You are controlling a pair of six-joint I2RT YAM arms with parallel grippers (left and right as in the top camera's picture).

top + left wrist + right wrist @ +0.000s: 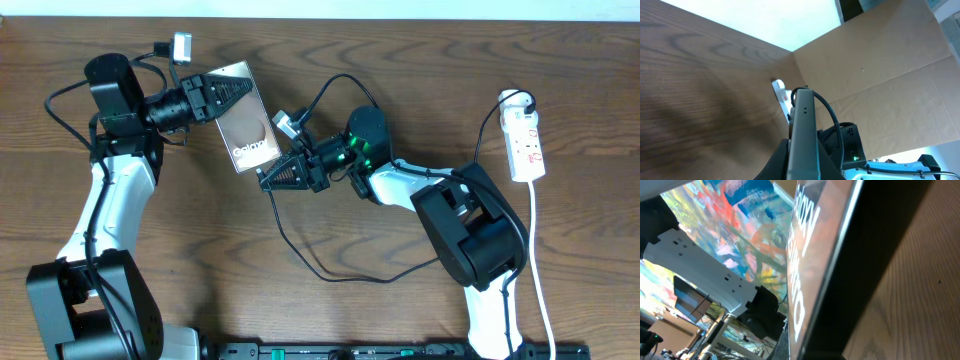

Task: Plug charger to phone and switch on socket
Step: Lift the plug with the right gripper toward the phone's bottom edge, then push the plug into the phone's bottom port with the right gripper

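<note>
Two claws on one phone (247,118): left claw (222,95) pinching its top end, long axis running down toward right claw (268,175). Right claw sits just at phone's bottom edge, looks pressed together on charger (300,255) tip, plug itself hidden. Socket (527,140) lies on desk (400,45) well apart at far right, right arm nearer.

Phone (248,118) left of centre; socket (526,145) far right on table (400,60); charger (330,277) loops between, nearer front.

Left hand (234,93) grips phone (250,126); right hand (268,177), holding charger (330,275), at phone's lower edge; socket (526,146) far right.
</note>
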